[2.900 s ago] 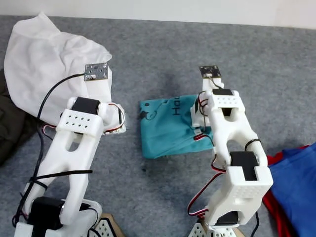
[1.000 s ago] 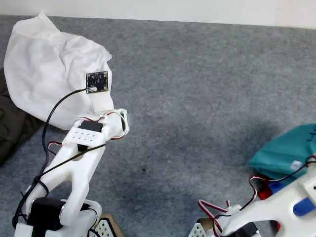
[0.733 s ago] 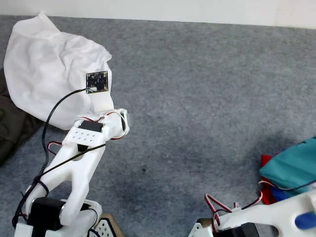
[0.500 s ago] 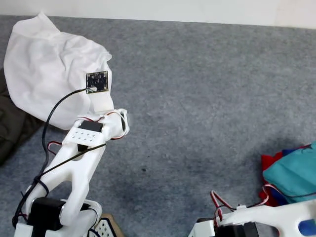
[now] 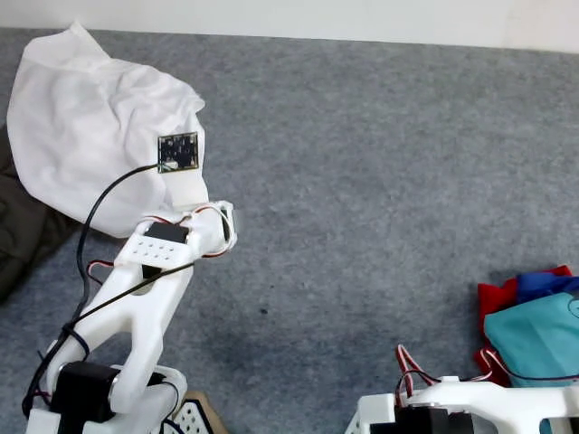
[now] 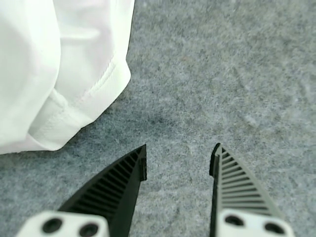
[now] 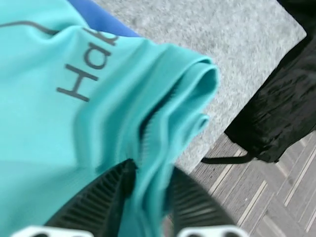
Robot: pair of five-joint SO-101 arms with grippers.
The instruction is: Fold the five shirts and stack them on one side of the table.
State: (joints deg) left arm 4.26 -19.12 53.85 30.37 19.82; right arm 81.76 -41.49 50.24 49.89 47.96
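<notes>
Dark grey printed lettering on folded teal fabric shirt, seen in right wrist view: few large letters, first one capital. Word runs toward shirt's top edge and is cut off there.
Thin dark grey curved line printed on same shirt, near lettering.
High view: small dark mark on shirt at frame edge, too small to read.

The left arm and right arm are white plastic shells dotted with small holes, with black servos at the joints, black, red and white cables, a small dark circuit board, and black ribbed fingers on white bases.
</notes>
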